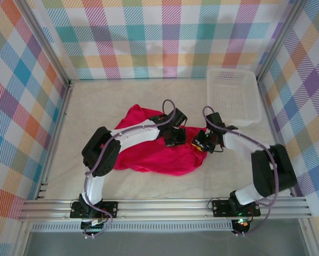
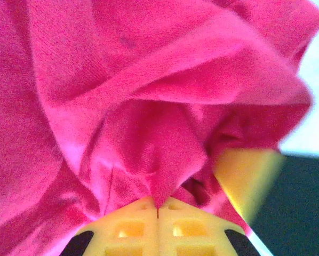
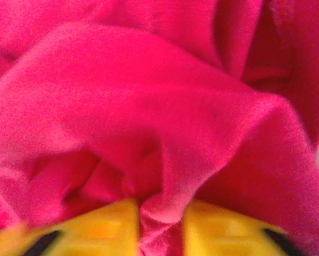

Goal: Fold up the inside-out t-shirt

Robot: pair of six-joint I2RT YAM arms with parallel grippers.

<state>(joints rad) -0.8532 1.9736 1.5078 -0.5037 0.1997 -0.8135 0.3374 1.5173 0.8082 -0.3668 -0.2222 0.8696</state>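
The left gripper (image 2: 158, 207) pinches a fold of the inside-out t-shirt (image 1: 159, 158), which lies crumpled mid-table (image 1: 149, 90) (red, bunched up); just right, the right gripper (image 3: 160, 214) clamps another fold between its yellow fingers (image 3: 109, 220)

The top view is bright and even, with soft light from above. The table (image 1: 138, 186) looks pale, almost washed out, and the arms make only faint, soft shadows on it. The whole picture is a little fuzzy. In both wrist views the t-shirt (image 2: 149, 80) is very close and blurry, and it glows hot pink. Its deep folds look darker. The yellow fingers (image 3: 101, 224) at the bottom are out of focus.
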